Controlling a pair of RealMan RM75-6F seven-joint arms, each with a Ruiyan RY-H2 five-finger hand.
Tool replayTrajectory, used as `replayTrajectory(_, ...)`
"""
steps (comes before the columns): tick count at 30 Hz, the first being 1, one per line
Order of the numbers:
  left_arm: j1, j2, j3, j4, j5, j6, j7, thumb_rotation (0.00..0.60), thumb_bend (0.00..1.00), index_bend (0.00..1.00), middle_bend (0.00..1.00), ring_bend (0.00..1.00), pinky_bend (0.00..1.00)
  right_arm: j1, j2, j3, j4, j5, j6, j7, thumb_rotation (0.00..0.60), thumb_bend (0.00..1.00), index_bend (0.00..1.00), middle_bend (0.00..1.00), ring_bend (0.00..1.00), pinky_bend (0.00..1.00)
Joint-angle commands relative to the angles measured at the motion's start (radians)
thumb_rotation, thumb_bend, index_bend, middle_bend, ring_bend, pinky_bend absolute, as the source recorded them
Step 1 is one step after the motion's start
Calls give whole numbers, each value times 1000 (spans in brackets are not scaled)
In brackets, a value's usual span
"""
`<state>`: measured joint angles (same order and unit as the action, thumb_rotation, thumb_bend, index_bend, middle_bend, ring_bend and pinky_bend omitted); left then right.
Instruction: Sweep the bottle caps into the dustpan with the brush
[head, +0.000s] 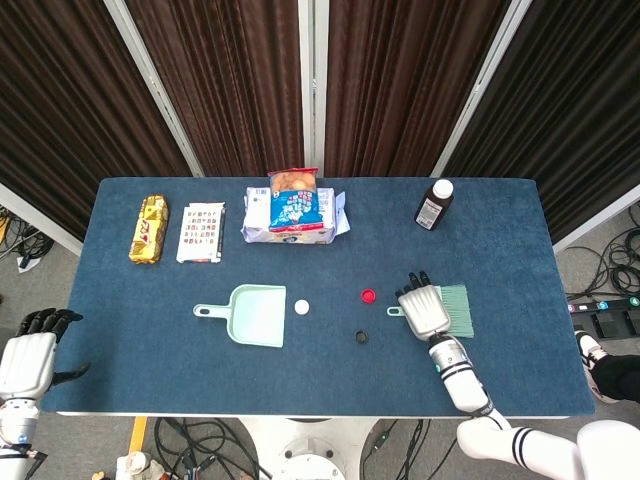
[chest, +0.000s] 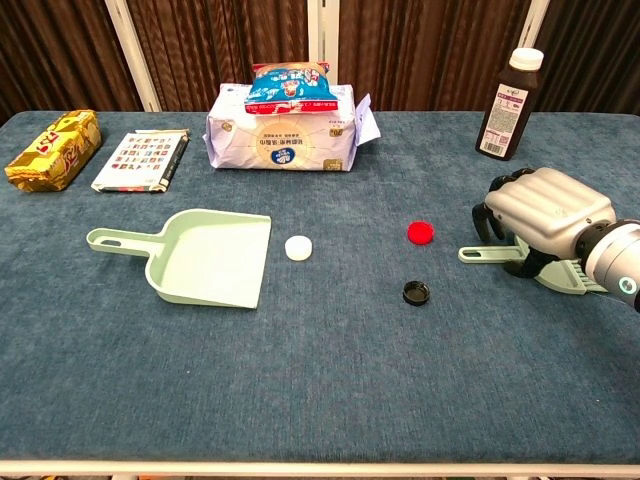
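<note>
The task is at its first stage: no cap has been swept. The pale green plastic dustpan (chest: 212, 257) lies flat on the blue cloth-covered counter (chest: 320, 390), its mouth facing the robot's right and its handle pointing the other way; nothing lies in it. The white bottle cap (chest: 298, 247) sits just beside the dustpan mouth, not inside it. The red bottle cap (chest: 421, 233) and the black bottle cap (chest: 416, 292) lie further to the right, between the white cap and the brush, apart from each other. The pale green plastic hand brush (head: 446, 309) lies on the counter at the right, handle (chest: 484, 254) toward the caps and bristles (head: 459, 310) away from them. The right hand (chest: 535, 215) is placed over the brush where the handle meets the head, fingers curled downward around it; whether the grasp is fully closed cannot be determined, and the brush appears to rest on the counter, not lifted. The left hand (head: 28, 352) is off the counter edge at the near left, fingers loosely apart, holding nothing. Remaining work, as judged: secure and raise the brush, then push all three caps leftward into the dustpan.
</note>
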<state>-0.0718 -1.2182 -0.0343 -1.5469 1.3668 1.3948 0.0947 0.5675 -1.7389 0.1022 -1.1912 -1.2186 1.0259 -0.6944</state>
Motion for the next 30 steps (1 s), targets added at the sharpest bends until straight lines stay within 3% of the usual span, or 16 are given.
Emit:
replayTrajectory(1, 1, 1, 0, -1, -1, -1, -2, 600, 123, 277, 208, 131, 131, 3, -9, -2, 10, 1, -4, 6, 600, 197, 486, 472, 167, 179)
replayTrajectory(11, -3, 3, -1, 2, 1, -5, -3, 600, 123, 277, 208, 131, 131, 3, -16, -6, 18, 6, -14, 31, 600, 276, 530, 520, 209, 202)
replayTrajectory(17, -38, 29, -11, -4, 29, -30, 0, 600, 123, 277, 208, 131, 131, -2, 27, -2, -16, -14, -5, 101, 600, 386, 636, 608, 290, 249)
replayTrajectory(23, -125, 79, -41, -38, 38, -126, 22, 600, 123, 291, 227, 131, 131, -9, 163, 20, -149, -58, 22, 214, 600, 520, 682, 642, 320, 264)
replayTrajectory(30, -247, 80, -79, -88, 6, -260, 136, 600, 123, 341, 299, 183, 137, -9, 363, 74, -341, -86, 44, 321, 600, 522, 685, 645, 323, 257)
